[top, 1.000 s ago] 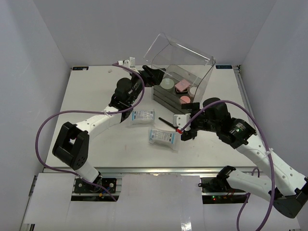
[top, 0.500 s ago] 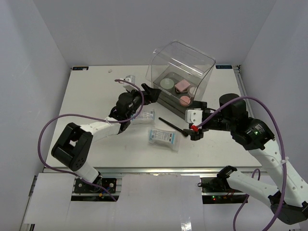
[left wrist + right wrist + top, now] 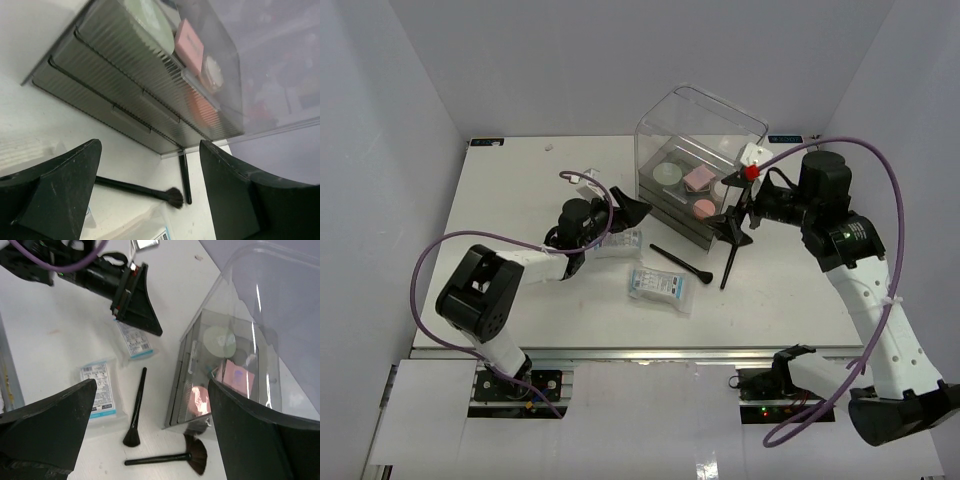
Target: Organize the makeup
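Left gripper and right gripper both spread wide, nothing held. Plain brush lies diagonal, bristles near-right. Fan brush runs near-far, fan against the clear box.

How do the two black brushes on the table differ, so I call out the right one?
The fan brush has a wide, flat, spread head; the other brush ends in a small rounded tuft. The fan brush lies with its head by the front corner of the clear box; the other brush lies farther out, nearer the sachets, roughly at right angles to it. Both have thin black handles and lie flat on the table, outside the box.
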Robot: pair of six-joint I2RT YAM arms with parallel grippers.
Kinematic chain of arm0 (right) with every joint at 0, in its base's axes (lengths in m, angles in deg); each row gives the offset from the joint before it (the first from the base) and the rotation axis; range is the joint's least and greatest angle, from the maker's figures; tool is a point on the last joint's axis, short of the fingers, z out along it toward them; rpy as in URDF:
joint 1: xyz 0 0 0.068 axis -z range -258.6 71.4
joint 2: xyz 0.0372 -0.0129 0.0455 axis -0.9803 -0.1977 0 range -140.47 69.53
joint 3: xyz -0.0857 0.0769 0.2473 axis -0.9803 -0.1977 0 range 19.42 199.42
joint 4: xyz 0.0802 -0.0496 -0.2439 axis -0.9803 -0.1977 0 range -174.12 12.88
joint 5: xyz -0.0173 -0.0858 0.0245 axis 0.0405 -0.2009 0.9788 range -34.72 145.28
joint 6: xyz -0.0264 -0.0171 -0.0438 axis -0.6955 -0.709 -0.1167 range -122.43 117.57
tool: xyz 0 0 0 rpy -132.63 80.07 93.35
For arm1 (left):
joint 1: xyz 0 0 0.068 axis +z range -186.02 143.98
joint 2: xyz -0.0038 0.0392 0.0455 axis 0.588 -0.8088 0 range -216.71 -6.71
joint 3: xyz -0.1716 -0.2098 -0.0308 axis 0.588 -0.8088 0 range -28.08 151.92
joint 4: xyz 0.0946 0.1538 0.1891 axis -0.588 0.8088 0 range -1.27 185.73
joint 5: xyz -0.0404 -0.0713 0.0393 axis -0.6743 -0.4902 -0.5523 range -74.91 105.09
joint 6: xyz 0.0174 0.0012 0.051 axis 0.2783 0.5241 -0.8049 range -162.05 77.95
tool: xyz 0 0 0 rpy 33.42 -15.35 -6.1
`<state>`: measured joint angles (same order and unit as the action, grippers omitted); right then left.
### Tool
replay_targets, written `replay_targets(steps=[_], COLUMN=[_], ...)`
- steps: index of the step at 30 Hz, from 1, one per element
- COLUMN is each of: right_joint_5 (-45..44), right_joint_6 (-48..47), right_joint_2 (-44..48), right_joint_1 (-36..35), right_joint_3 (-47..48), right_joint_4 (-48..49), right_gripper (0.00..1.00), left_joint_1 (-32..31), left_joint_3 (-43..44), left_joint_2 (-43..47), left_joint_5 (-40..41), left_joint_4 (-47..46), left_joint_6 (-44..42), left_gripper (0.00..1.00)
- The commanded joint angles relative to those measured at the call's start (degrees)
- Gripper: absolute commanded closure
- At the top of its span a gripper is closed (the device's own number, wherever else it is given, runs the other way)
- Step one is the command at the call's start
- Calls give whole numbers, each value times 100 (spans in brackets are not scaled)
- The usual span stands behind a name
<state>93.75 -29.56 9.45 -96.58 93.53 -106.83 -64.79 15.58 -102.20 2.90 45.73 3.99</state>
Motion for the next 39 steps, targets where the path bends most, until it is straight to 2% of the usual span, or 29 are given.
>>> replay_targets(steps=[1,6,13,21,24,33,37,39], right_joint_5=[2475,2737,2943,3138,3154,3192,3164,3145], right_joint_6=[964,1055,1418,1544,1547,1597,1606,1602], right_joint_2=[-207,-148,250,312,315,303,321,329], right_joint_1=[893,1212,1430,1595,1611,1649,1669,1684], right_joint_3=[-73,-885,-2086,-2340,-2410,-2507,-2537,-2568], right_joint_4=[909,1555,2756,3145,3179,3278,3296,3296], right_gripper=[11,24,29,32,33,35,35,35], left_joint_1=[73,74,65,65,62,73,86,108], left_joint_3=[485,883,1528,2232,2456,2410,2376,2311], left_joint_2=[-491,-1059,-1760,-2484,-2627,-2642,-2696,-2695], left_joint_5=[-1452,-1686,-1642,-1432,-1406,-1446,-1543,-1619], left_joint_4=[-174,-264,-345,-395,-317,-472,-601,-717], left_joint_6=[406,666,991,1439,1572,1733,1851,1917], left_gripper=[14,23,32,40,48,62,78,91])
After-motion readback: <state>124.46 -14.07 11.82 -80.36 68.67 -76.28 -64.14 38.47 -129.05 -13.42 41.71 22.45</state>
